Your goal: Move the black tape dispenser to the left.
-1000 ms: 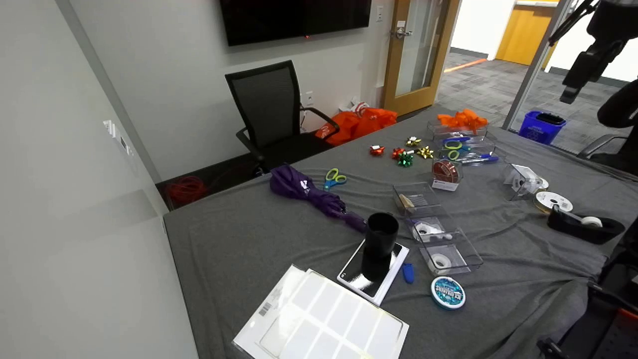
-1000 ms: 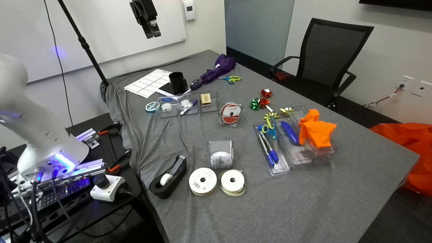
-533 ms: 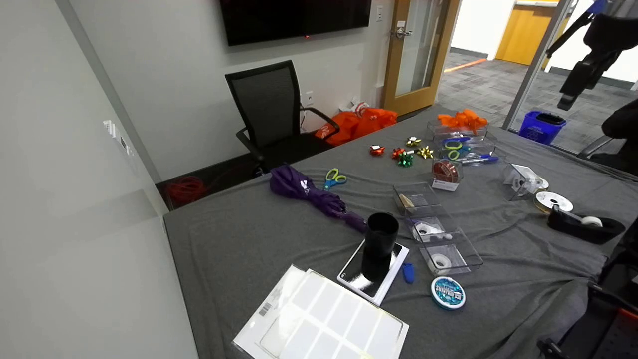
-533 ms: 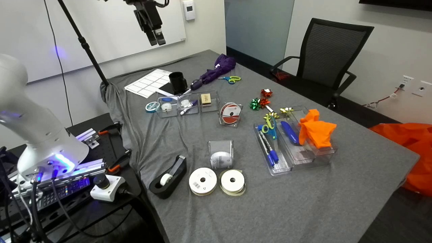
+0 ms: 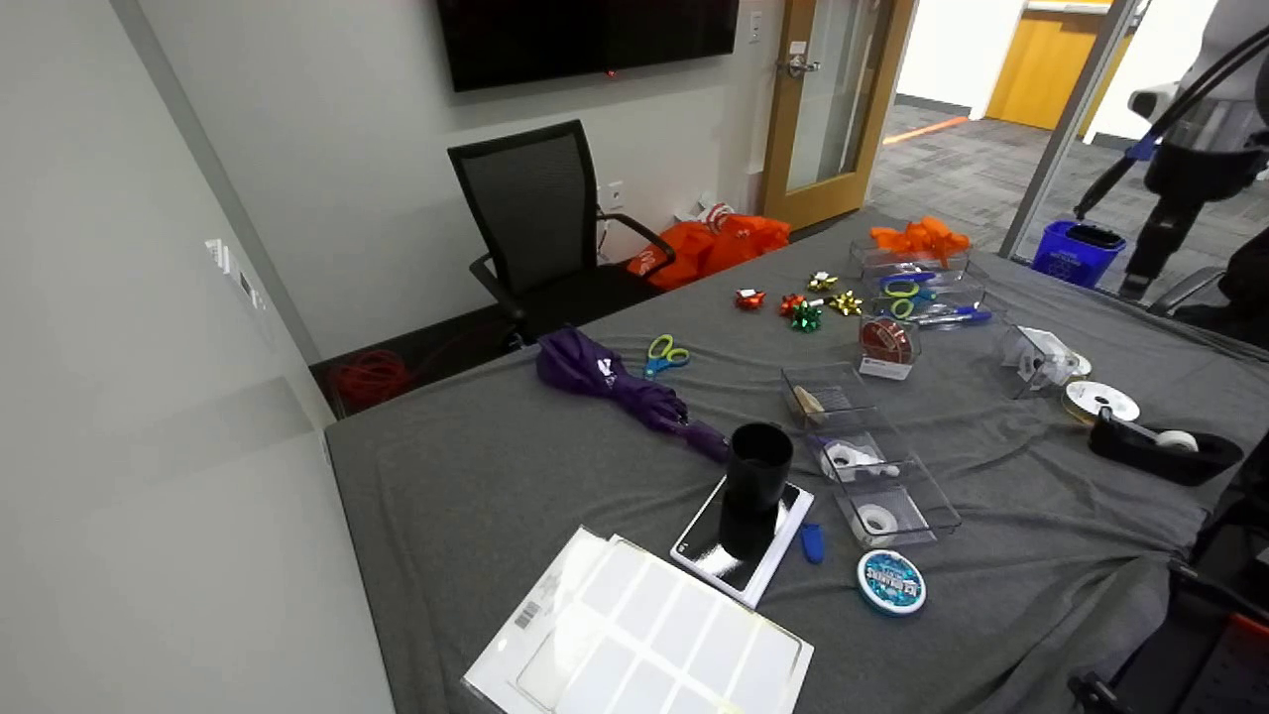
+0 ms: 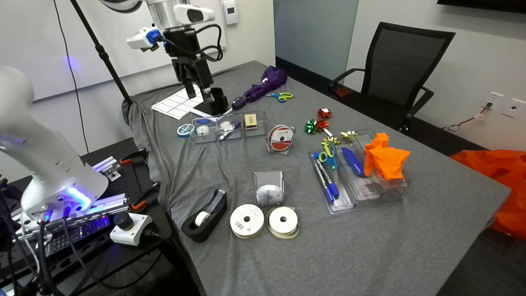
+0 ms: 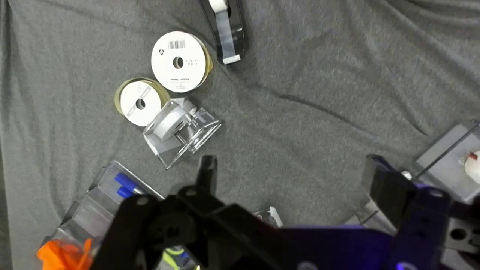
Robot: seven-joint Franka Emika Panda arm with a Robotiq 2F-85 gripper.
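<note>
The black tape dispenser (image 6: 215,220) rests on the grey cloth near the table's edge by the robot base, with a white tape roll in it. It also shows in an exterior view (image 5: 1150,458) and at the top of the wrist view (image 7: 237,22), where its rear end is cut off. My gripper (image 7: 292,160) is open and empty, with its fingertips wide apart over bare cloth. In both exterior views my gripper (image 6: 200,97) (image 5: 1135,288) hangs in the air above the table, apart from the dispenser.
Two ribbon spools (image 6: 247,221) lie beside the dispenser, with a clear holder (image 6: 269,176) behind them. A divided clear tray (image 6: 230,137), a red ribbon spool (image 6: 281,138), a pen organiser (image 6: 345,205) and a black mug (image 6: 218,100) also stand on the table.
My gripper has moved down, and in an exterior view also slightly right. More of the arm now shows in both exterior views. The tape dispenser has not moved.
</note>
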